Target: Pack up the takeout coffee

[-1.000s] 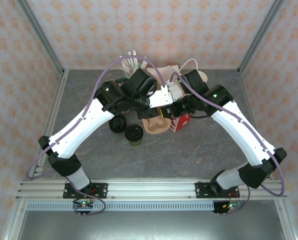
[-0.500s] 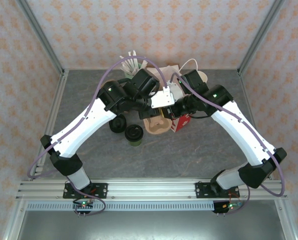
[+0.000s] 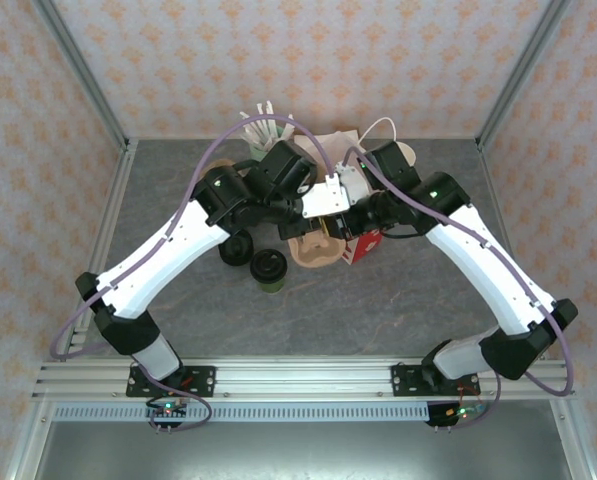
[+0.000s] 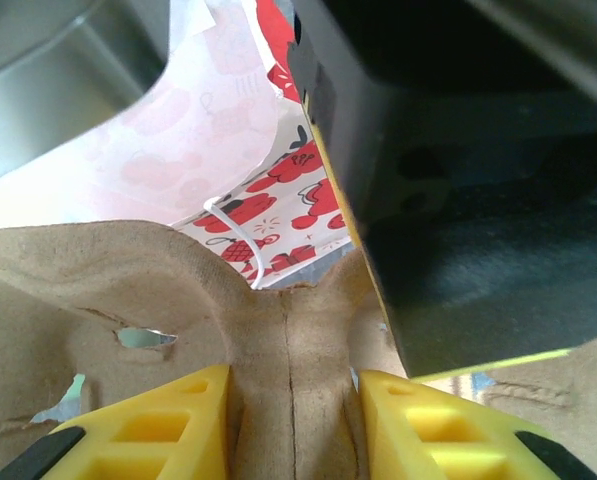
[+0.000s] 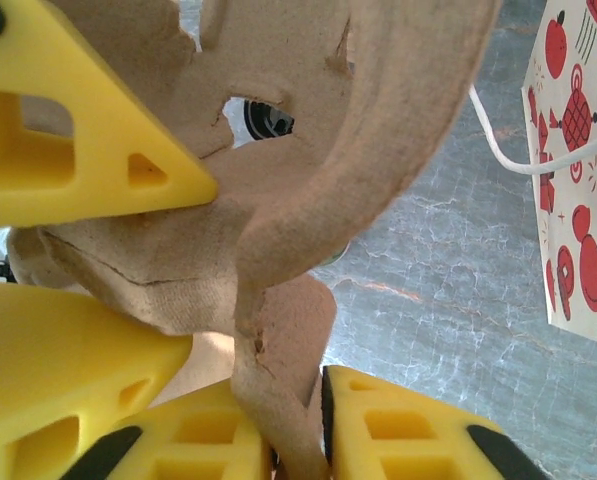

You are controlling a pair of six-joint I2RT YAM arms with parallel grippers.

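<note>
Coffee: upright on table, just left of carrier, nearer left claw than right claw. Left claw: I read it clamped on carrier ridge. Right claw: narrow about a carrier wall; grip I cannot confirm

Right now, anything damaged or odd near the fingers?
Yes. The pulp cup carrier, pinched by the left fingers and right fingers, looks torn: ragged edges around its cutout and a crack along its ridge. The lidded coffee cup stands upright; no spill visible.
</note>
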